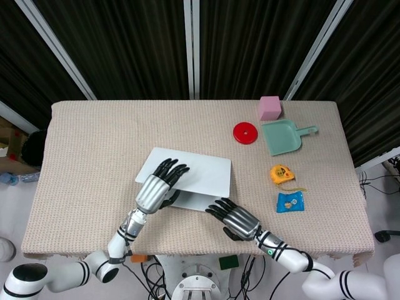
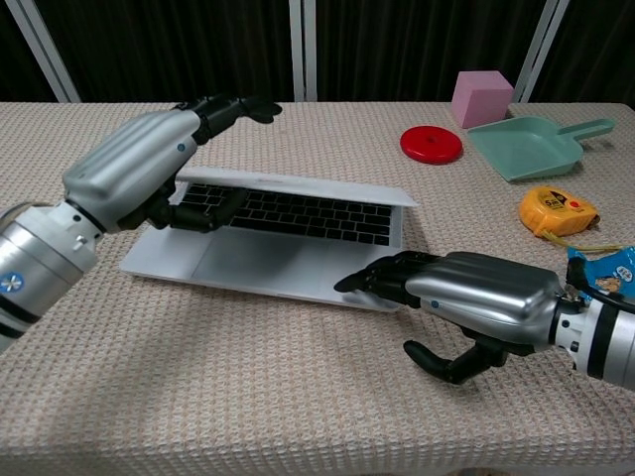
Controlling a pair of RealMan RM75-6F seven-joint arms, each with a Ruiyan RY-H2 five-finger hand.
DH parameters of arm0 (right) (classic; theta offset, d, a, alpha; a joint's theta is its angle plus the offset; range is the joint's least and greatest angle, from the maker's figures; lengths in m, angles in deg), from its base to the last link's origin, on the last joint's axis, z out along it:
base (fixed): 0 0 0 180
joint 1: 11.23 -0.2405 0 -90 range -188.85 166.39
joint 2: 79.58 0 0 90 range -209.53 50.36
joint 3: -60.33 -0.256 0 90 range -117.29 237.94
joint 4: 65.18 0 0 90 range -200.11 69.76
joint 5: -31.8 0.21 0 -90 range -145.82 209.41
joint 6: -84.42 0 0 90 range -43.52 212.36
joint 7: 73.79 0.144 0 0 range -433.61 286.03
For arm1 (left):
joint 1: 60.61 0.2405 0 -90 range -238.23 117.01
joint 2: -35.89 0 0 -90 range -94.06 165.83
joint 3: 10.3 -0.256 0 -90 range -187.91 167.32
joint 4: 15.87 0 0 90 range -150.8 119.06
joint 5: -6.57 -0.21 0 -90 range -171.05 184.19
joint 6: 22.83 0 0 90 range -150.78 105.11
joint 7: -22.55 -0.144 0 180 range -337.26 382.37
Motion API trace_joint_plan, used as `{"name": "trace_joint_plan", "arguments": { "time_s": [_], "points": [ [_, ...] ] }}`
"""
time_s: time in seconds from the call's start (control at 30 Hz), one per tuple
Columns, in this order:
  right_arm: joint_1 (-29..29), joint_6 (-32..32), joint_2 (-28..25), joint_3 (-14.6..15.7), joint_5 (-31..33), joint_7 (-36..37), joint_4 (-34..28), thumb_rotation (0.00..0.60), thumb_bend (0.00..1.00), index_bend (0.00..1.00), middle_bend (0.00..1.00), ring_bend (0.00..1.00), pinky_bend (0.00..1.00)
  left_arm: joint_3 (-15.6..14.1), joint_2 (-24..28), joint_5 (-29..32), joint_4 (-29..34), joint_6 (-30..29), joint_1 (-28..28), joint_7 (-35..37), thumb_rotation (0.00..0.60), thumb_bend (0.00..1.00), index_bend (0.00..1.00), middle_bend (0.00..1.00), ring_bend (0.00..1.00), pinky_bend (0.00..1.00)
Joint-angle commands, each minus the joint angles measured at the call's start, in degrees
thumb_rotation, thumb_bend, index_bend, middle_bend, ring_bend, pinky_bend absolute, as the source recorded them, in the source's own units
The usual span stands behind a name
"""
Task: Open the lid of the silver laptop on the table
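Note:
The silver laptop (image 1: 203,172) lies near the table's front edge, left of the middle. Its lid is raised partway, so the black keyboard (image 2: 298,213) and palm rest show in the chest view. My left hand (image 1: 156,189) props up the lid's left part, fingers over the top and thumb underneath (image 2: 149,174). My right hand (image 1: 234,219) lies flat with its fingertips pressing on the front right corner of the laptop's base (image 2: 466,297); its thumb hangs free below.
To the right stand a red disc (image 1: 245,132), a pink block (image 1: 269,107), a green dustpan (image 1: 282,137), a yellow tape measure (image 1: 281,173) and a blue packet (image 1: 290,202). The beige cloth-covered table (image 1: 94,144) ends close behind my hands.

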Motion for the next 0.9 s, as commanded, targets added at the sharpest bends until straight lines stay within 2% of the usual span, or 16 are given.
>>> {"name": "trace_joint_plan", "arguments": {
  "time_s": [0.03, 0.47, 0.9],
  "points": [
    [-0.53, -0.41, 0.23, -0.27, 0.62, -0.25, -0.25, 0.599, 0.62, 0.00, 0.07, 0.00, 0.00, 2.49, 1.20, 1.68, 2.15, 0.93, -1.39, -0.56, 0.600, 0.56, 0.14, 0.16, 0.06, 0.10],
    [-2.24, -0.94, 1.70, -0.46, 2.64, 0.05, 0.61, 0.599, 0.62, 0.00, 0.06, 0.00, 0.00, 11.15, 7.53, 9.90, 8.41, 10.52, -8.12, -7.49, 0.600, 0.56, 0.14, 0.16, 0.06, 0.10],
    [-3.37, -0.76, 2.91, -0.42, 3.75, 0.49, 1.50, 0.599, 0.63, 0.00, 0.06, 0.00, 0.00, 19.42, 13.77, 23.75, 10.40, 22.29, -16.27, -17.15, 0.600, 0.56, 0.14, 0.16, 0.06, 0.10]
  ]
}}
